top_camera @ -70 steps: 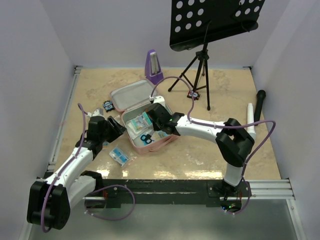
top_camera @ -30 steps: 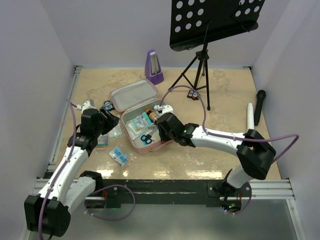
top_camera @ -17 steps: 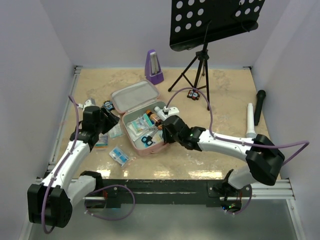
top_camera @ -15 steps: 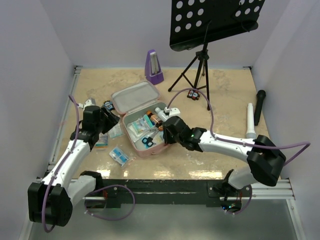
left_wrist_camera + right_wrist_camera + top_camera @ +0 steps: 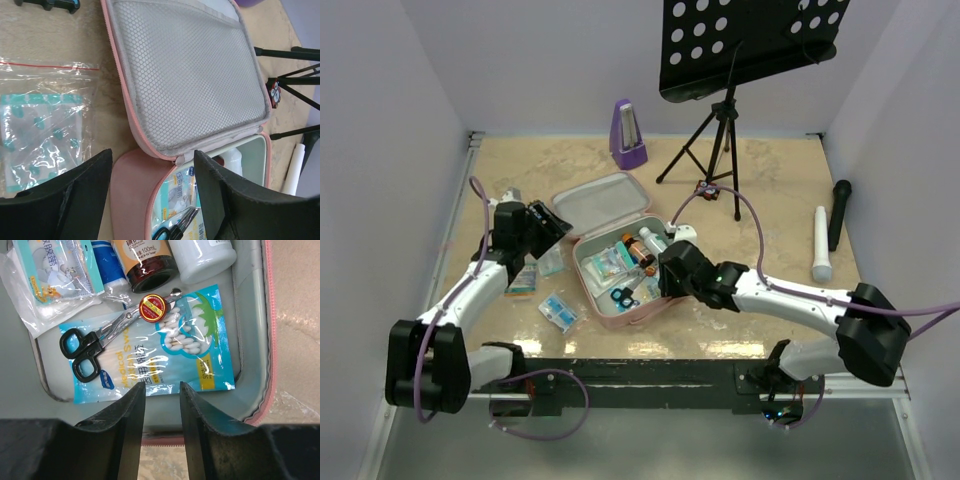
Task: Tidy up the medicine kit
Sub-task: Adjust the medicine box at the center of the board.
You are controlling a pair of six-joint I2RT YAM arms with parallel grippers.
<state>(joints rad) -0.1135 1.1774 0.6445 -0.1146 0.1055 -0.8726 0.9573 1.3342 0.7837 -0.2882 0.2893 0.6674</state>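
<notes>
While the kit [image 5: 620, 262] lies open on the table [image 5: 770, 190], both claws stand at it, one on each side. The kit sits left of the table's middle, towards the near edge. Its lid [image 5: 598, 197] is folded back to the far side, mesh pocket up.

Left claw [image 5: 548, 224]:
- Position: at the lid's left edge, pointing towards the kit.
- In the left wrist view, the left claw [image 5: 152, 159] has its jaws wide apart.
- The corner where lid [image 5: 185, 75] and tray meet lies between the two fingers [image 5: 75, 190]. Whether either finger touches it cannot be told.
- A clear zip bag [image 5: 42, 130] of teal items lies on the table just left of the lid.

Right claw [image 5: 665, 275]:
- Position: over the tray's right near part.
- In the right wrist view, the right claw [image 5: 161, 390] has its jaws a narrow gap apart, with nothing between them.
- Directly past the fingertips lies a blue swab packet [image 5: 170, 360] on the tray floor.
- Scissors [image 5: 87, 352] rest across that packet's left part, and a red-capped tin [image 5: 152, 307] sits by their blades.
- Beyond lie a brown bottle [image 5: 150, 265] and a white bottle [image 5: 202, 255], with a gauze packet [image 5: 55, 275] to their left.
</notes>
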